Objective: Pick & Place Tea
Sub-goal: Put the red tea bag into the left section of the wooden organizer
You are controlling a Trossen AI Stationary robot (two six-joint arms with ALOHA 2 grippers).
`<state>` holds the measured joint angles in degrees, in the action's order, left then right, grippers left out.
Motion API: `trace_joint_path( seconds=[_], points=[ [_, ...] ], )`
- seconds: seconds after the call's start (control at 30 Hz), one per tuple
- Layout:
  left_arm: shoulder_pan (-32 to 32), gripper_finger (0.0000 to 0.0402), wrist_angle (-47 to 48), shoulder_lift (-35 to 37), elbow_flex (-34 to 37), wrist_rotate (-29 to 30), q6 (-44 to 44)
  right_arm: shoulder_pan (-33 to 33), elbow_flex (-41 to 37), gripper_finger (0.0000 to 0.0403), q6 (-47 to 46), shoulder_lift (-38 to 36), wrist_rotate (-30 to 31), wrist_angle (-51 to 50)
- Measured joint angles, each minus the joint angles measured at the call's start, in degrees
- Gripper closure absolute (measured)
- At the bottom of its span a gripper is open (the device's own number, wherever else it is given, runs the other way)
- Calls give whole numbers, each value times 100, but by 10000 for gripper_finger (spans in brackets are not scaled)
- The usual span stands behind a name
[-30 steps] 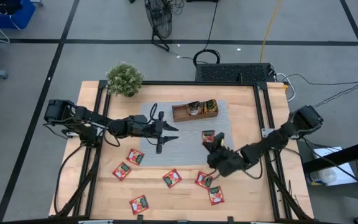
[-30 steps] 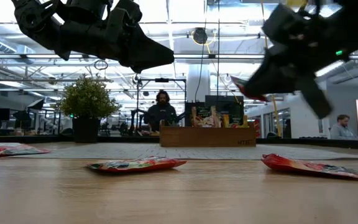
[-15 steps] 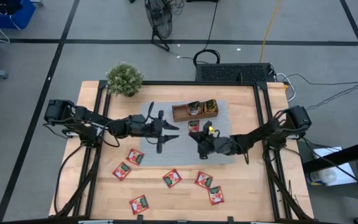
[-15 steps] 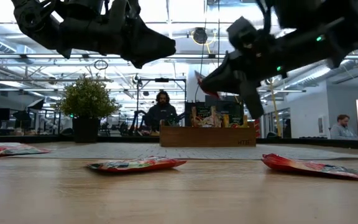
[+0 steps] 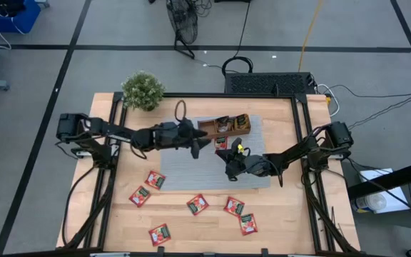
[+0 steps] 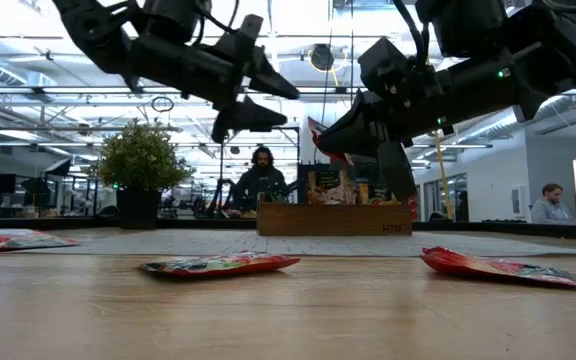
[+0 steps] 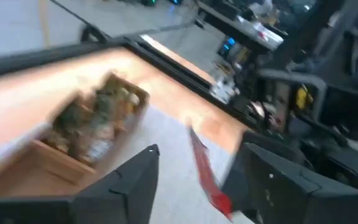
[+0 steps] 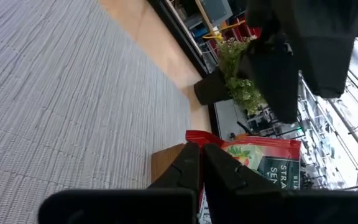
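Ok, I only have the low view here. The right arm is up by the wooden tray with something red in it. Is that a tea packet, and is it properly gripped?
Observer: Yes. The right gripper is shut on a red tea packet, pinching it by one edge.
Operator: Where is it over the table?
Observer: From above, that packet hangs over the grey mat, just in front of the wooden tray, not over it.
Operator: And the left arm?
Observer: The left gripper is open and empty, close beside the held packet.
Operator: How many packets are left on the table?
Observer: Six red ones on the bare wood, such as this one.
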<state>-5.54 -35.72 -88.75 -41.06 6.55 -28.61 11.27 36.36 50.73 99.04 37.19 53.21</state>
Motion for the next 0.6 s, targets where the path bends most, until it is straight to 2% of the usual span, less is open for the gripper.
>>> trace_joint_path(
  seconds=[0.1,0.3,0.43,0.6],
  points=[
    [75,150,-205,-413,-273,-258,-23,-2,0,403,29,0,2,69],
    [136,136,-154,-983,-697,-249,-38,-2,0,403,100,0,3,186],
    [112,140,-165,-1040,-811,-254,138,7,0,403,99,0,4,179],
    [57,168,-163,-1015,-818,-255,172,7,0,403,46,0,11,99]
  ],
)
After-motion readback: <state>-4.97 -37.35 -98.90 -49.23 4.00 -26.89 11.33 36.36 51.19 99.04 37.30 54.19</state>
